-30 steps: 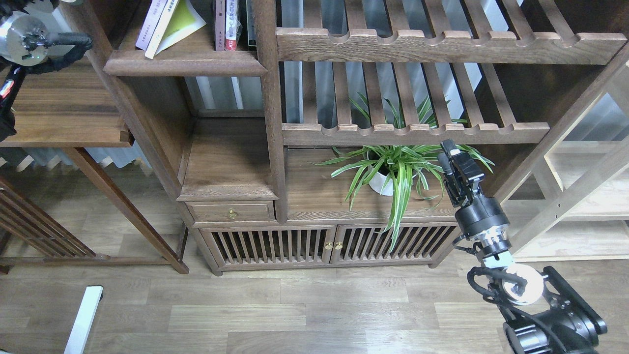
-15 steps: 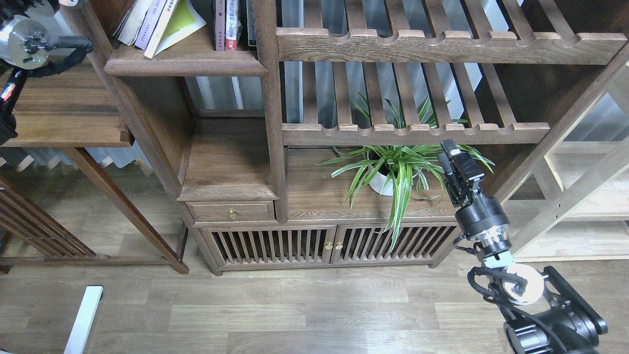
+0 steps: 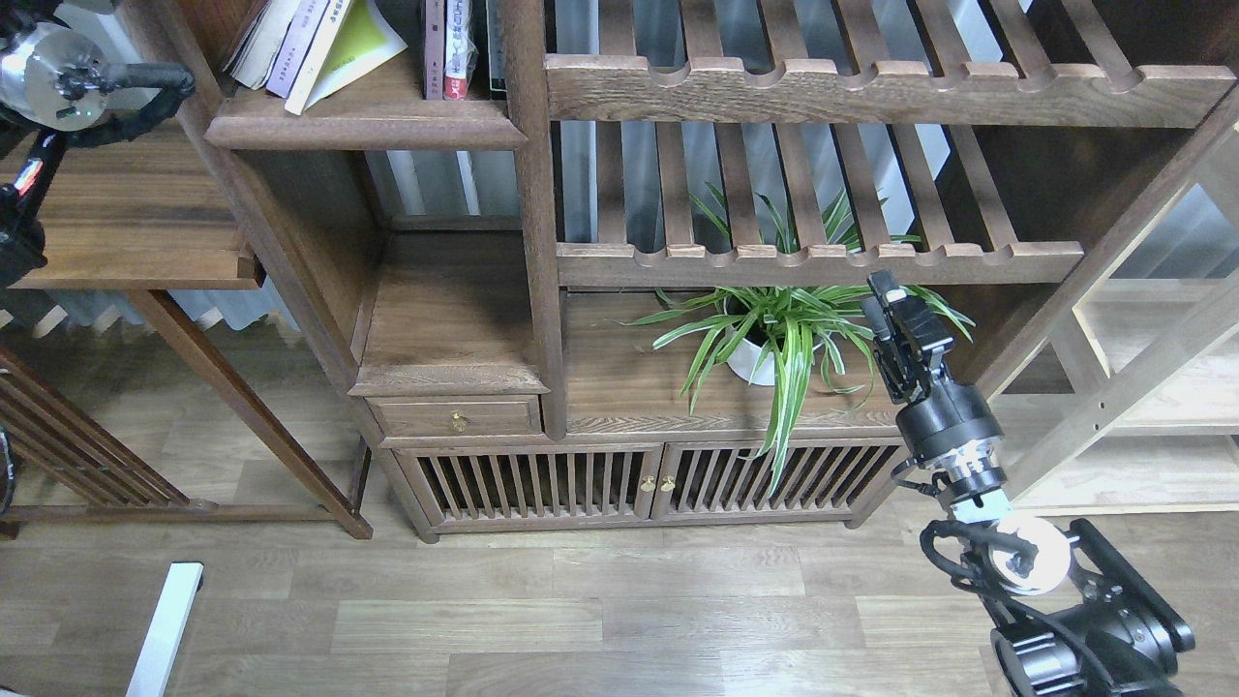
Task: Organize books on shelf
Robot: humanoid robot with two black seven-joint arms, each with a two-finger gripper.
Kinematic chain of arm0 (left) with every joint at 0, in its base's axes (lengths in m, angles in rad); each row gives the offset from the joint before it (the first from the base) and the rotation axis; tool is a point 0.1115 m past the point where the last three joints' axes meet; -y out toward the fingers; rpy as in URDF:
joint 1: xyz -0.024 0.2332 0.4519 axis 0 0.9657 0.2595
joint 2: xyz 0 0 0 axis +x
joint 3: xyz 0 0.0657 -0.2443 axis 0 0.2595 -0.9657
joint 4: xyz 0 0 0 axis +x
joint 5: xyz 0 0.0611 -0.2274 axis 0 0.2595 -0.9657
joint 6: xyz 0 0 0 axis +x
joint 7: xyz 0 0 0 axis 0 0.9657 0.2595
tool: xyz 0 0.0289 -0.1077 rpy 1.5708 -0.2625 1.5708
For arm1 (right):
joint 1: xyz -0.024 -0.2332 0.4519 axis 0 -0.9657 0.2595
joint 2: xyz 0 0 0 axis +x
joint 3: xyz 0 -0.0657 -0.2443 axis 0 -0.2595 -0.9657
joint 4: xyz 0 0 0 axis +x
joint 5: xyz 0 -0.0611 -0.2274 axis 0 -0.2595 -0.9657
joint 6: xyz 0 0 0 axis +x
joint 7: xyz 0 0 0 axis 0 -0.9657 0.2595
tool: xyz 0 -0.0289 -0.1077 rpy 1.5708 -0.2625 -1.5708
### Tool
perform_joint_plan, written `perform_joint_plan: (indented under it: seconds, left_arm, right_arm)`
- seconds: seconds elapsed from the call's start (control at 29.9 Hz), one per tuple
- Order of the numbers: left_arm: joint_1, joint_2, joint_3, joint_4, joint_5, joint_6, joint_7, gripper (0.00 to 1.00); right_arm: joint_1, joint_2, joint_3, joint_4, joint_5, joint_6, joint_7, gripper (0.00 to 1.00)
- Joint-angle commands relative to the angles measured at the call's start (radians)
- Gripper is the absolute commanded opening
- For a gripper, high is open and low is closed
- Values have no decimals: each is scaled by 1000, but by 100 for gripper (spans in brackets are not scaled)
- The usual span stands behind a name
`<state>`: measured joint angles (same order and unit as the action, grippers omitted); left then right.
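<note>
The dark-brown plank shelf [image 3: 363, 126] sits at the top left of the bookcase. Three books lean to the right on it. One shows pale page edges [image 3: 254, 44] at the left end. A white-lavender one [image 3: 290, 44] is beside it. A yellow-green cover [image 3: 366, 41] with a white spine is on the right. Their tops are cut off by the view's edge. My left arm's silver wrist [image 3: 39, 73] and black parts of the arm show at the far top left, and its gripper is mostly out of view. My right gripper [image 3: 889, 295] points level, empty, in front of the plant, far from the books.
Slim maroon and red-spined volumes [image 3: 443, 48] stand upright at the shelf's right end against the post [image 3: 532, 213]. A potted spider plant [image 3: 774, 339] stands on the lower ledge. Slatted racks [image 3: 871, 92] fill the right side. A side table [image 3: 126, 223] is at the left.
A book with pale page edges has appeared at the left end of the leaning row. My left wrist has shifted slightly right. The right arm has barely moved.
</note>
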<state>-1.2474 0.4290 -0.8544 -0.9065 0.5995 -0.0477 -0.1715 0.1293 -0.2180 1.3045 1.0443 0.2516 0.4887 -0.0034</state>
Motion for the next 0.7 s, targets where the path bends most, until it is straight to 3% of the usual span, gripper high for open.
perform_joint_plan:
  seconds: [0.0, 0.03, 0.1, 0.2, 0.4, 0.5, 0.67]
  left_arm:
    - [2, -3, 0, -2, -7, -1, -100, 93]
    - [3, -3, 0, -3, -15, -9, -129, 98]
    - [10, -1, 1, -20, -52, -37, -195, 98]
    - [10, 1, 3, -51, -131, -118, -238, 99]
    - [10, 1, -15, -80, -155, -283, -243, 99]
    - [17, 2, -23, -106, -178, -420, -243, 99]
    - [57, -12, -20, -117, -243, -441, -226, 99]
  right_arm:
    - [3, -1, -2, -1, -2, 0, -1, 55]
    - [3, -1, -2, -1, -2, 0, -3, 56]
    - [4, -1, -2, -1, -2, 0, -3, 58]
    - [6, 2, -7, -3, -2, 0, -1, 64]
    - [18, 14, -13, -1, -2, 0, -1, 73]
    - [18, 14, -14, -1, -2, 0, -1, 74]
    - [21, 16, -13, 5, -3, 0, -1, 74]
